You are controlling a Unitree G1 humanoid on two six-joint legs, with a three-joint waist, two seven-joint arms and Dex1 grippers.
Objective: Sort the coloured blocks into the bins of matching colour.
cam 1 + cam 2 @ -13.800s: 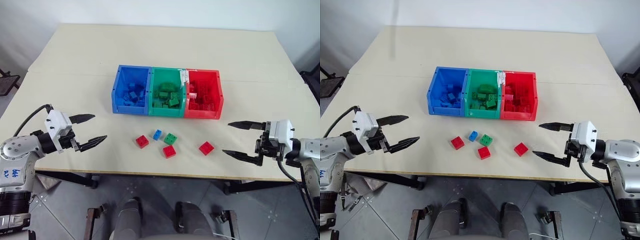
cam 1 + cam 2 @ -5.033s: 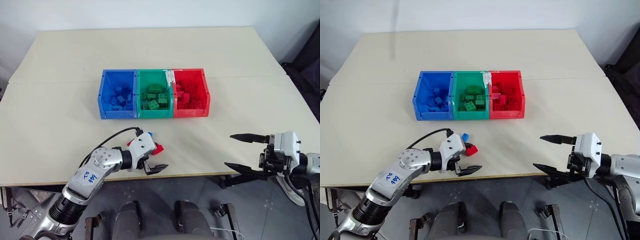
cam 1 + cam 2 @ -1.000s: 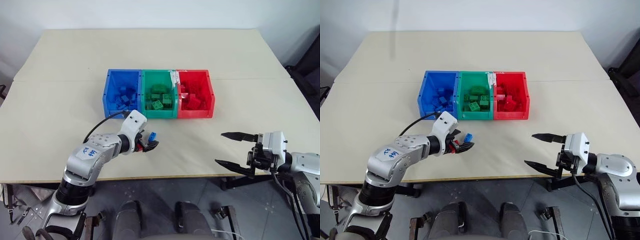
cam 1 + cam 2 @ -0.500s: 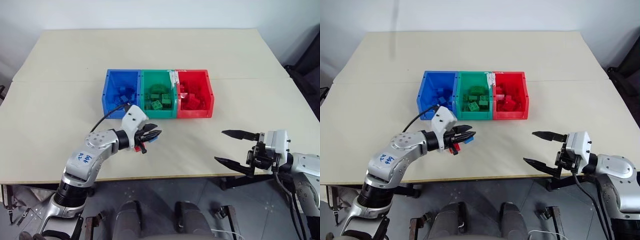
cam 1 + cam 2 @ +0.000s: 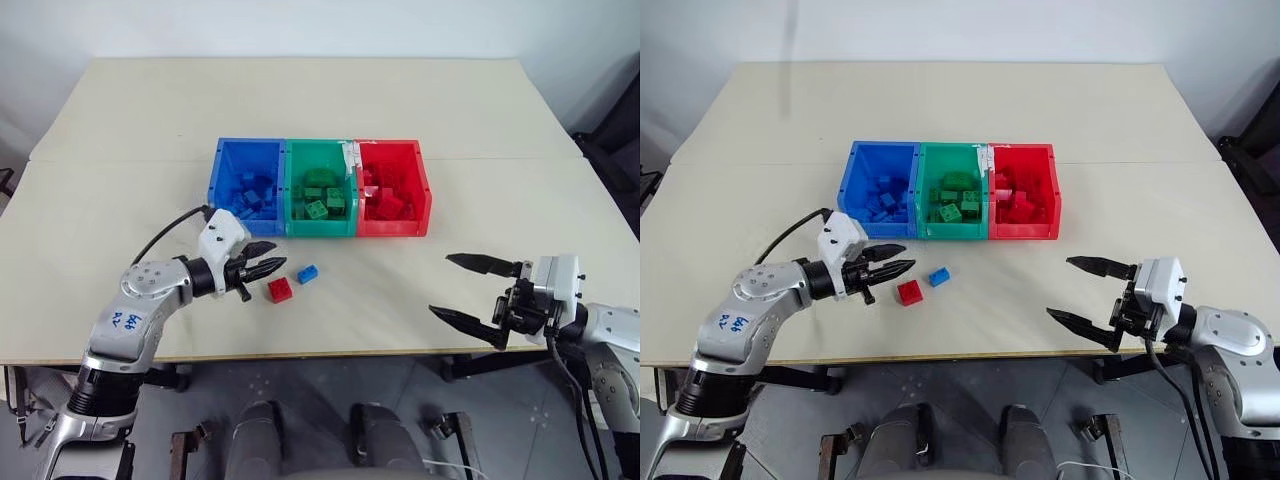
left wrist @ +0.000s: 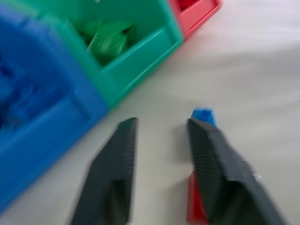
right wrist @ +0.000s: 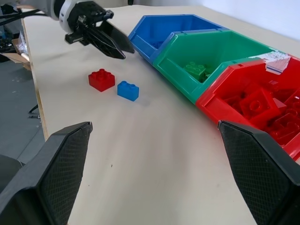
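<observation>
A red block point(image 5: 280, 290) and a blue block point(image 5: 307, 274) lie side by side on the table in front of the bins. The blue bin point(image 5: 245, 229), green bin point(image 5: 320, 229) and red bin point(image 5: 395, 229) stand joined in a row, each holding several blocks of its own colour. My left gripper point(image 5: 280, 253) hovers just left of the two loose blocks, open a little, with bare table between its fingers point(image 6: 117, 159). My right gripper point(image 5: 440, 284) hangs wide open and empty near the table's front right edge, well away from the blocks.
The table point(image 5: 500, 200) is a wide beige surface with its front edge just below the loose blocks and my grippers. A black cable point(image 5: 165, 228) loops over my left forearm. White tape point(image 5: 349, 155) marks the wall between the green and red bins.
My left gripper has drawn back to the left off the red and blue blocks, which now lie uncovered on the table. Its fingers have come closer together. The right arm has stayed put.
</observation>
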